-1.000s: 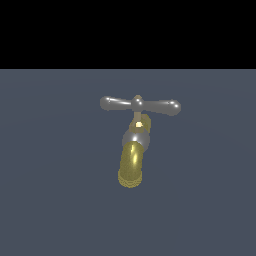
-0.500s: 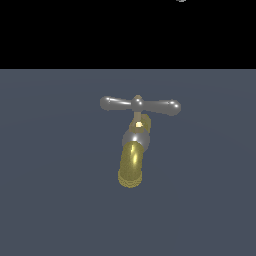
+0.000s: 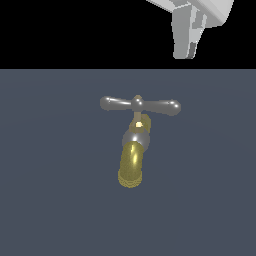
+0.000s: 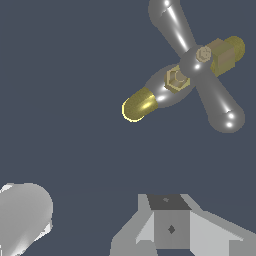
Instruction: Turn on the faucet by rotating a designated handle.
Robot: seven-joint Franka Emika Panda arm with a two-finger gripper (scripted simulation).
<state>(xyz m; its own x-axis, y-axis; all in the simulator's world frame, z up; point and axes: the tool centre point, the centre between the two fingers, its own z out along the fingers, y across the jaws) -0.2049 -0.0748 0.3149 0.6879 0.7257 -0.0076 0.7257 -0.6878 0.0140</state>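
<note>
The faucet [image 3: 133, 159] stands on a flat dark grey floor, its thick yellow-gold spout curving toward the camera. The handle [image 3: 140, 105], a silver-grey crossbar with bulbous ends, sits level on top of the thin stem. My gripper [image 3: 186, 54] hangs high above and toward the exterior view's right of the handle, well apart from it. Its pale grey fingers [image 3: 182, 35] point down, and I cannot tell whether there is a gap between them. In the wrist view the handle [image 4: 197, 65] and the spout [image 4: 137, 106] lie far below, with a finger [image 4: 170, 230] at the picture's edge.
The dark grey floor [image 3: 50, 200] spreads around the faucet. A blurred pale grey rounded part [image 4: 22, 220] of the arm shows in the wrist view.
My gripper has come down into the exterior view from its top right; before, it was out of the picture. The faucet and handle have not moved.
</note>
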